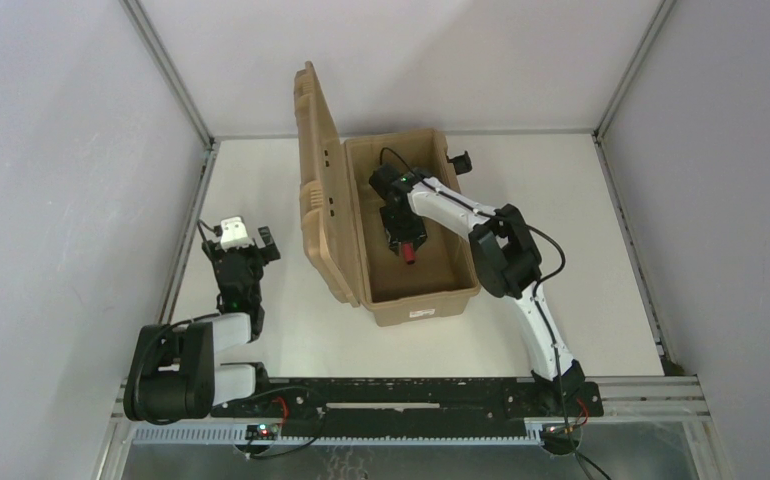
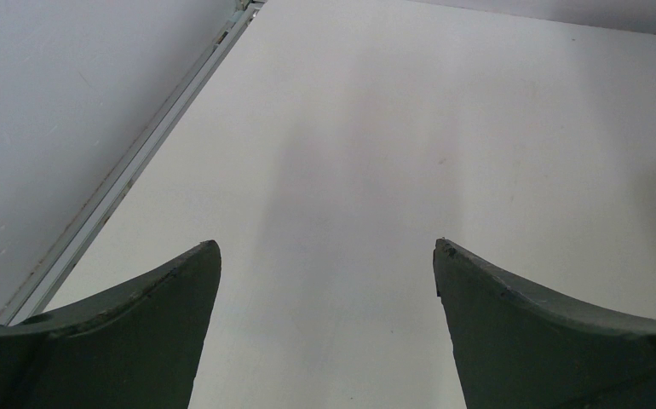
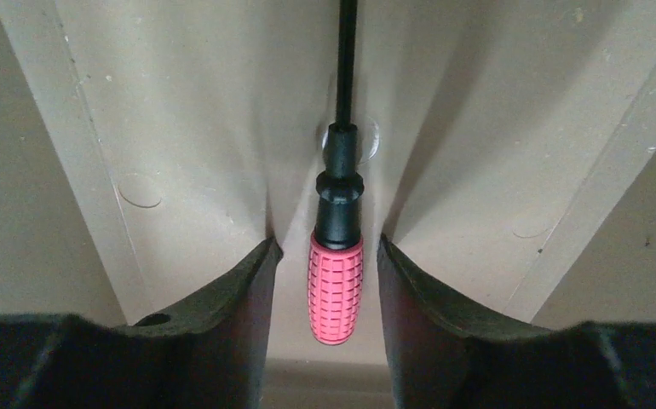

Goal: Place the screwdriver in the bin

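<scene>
A: Where is the screwdriver (image 3: 336, 290)?

B: Inside the bin (image 1: 421, 305), over its tan floor. The red ribbed handle points toward the wrist camera and the thin dark shaft runs away from it. I cannot tell whether it lies flat on the floor.

A: And the right claw (image 3: 328, 241)?

B: Released. Its two fingers stand either side of the handle with a gap on both sides, touching nothing. The arm reaches in over the bin's right wall.

A: What is around it?

B: The bin's walls on every side. The ribbed lid (image 1: 321, 200) stands open and upright along the left edge. A black latch (image 1: 458, 160) sticks out at the far right corner. I can make out nothing else inside the bin.

A: Any writing?

B: A small white label (image 1: 423, 313) on the near outer wall, too small to read. The floor shows only faint round moulding marks.

A: The left claw (image 2: 326, 247)?

B: Also spread wide, holding nothing, over bare white tabletop (image 1: 581, 250) well to the left of the bin, near the metal rail at the side wall.
</scene>
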{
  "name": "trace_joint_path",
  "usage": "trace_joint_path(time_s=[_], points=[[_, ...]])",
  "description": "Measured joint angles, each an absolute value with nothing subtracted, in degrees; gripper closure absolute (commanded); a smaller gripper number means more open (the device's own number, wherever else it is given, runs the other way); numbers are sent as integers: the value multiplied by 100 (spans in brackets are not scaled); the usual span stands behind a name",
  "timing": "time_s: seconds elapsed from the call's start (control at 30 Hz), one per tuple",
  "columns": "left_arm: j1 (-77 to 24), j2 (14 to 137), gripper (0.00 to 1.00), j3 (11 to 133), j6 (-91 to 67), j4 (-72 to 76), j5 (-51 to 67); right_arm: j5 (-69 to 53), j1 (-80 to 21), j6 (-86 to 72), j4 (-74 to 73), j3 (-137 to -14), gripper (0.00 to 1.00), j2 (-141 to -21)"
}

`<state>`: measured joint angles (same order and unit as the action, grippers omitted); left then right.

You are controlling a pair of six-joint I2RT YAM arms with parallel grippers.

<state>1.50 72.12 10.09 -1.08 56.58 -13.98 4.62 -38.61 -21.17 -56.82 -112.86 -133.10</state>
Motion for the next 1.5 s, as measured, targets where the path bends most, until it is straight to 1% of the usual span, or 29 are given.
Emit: trace_joint_path(time_s=[0.13,0.17,0.2,0.23,0.27,0.37,0.53,0.63,0.7,0.83,0.93,1.07,1.2,1.33,1.43,1.5], points=[[150,7212,0,1009,-108,5658,-1398,530,-3861,-2088,-5682,-11297,31,-13290],[150,7212,0,1009,-108,5658,-1398,550,-3861,-2078,-5701,-11314,25,-13275],[150,7212,0,1009,-108,5658,-1398,563,-3861,-2071,-5734,-11347,12,-13255],[150,7212,0,1009,-108,5658,-1398,574,-3861,-2036,-5787,-11404,3,-13220],[150,7212,0,1009,-108,5658,-1400,567,-3861,-1957,-5824,-11461,1,-13131],[150,7212,0,1009,-106,5660,-1398,541,-3861,-1822,-5900,-11636,0,-12781],[150,7212,0,1009,-106,5664,-1398,368,-3771,-1509,-5828,-12158,0,-11705],[150,7212,0,1009,-106,5669,-1398,333,-3553,-1409,-5651,-12123,1,-10940],[150,7212,0,1009,-106,5671,-1398,342,-3199,-1398,-5374,-11795,1,-10346],[150,7212,0,1009,-108,5675,-1398,368,-2069,-1474,-4737,-10600,2,-9345],[150,7212,0,1009,-106,5682,-1398,440,-1057,-1544,-4086,-9196,3,-8858],[150,7212,0,1009,-108,5688,-1398,436,-248,-1542,-3081,-7166,3,-8593],[150,7212,0,1009,-108,5688,-1398,440,-73,-1363,-2110,-5452,1,-8383],[150,7212,0,1009,-106,5690,-1398,399,-91,-1135,-843,-3990,0,-7767],[150,7212,0,1009,-106,5688,-1398,395,-89,-989,209,-3203,0,-7251],[150,7212,0,1009,-106,5690,-1398,397,-89,-904,794,-2893,0,-7035]])
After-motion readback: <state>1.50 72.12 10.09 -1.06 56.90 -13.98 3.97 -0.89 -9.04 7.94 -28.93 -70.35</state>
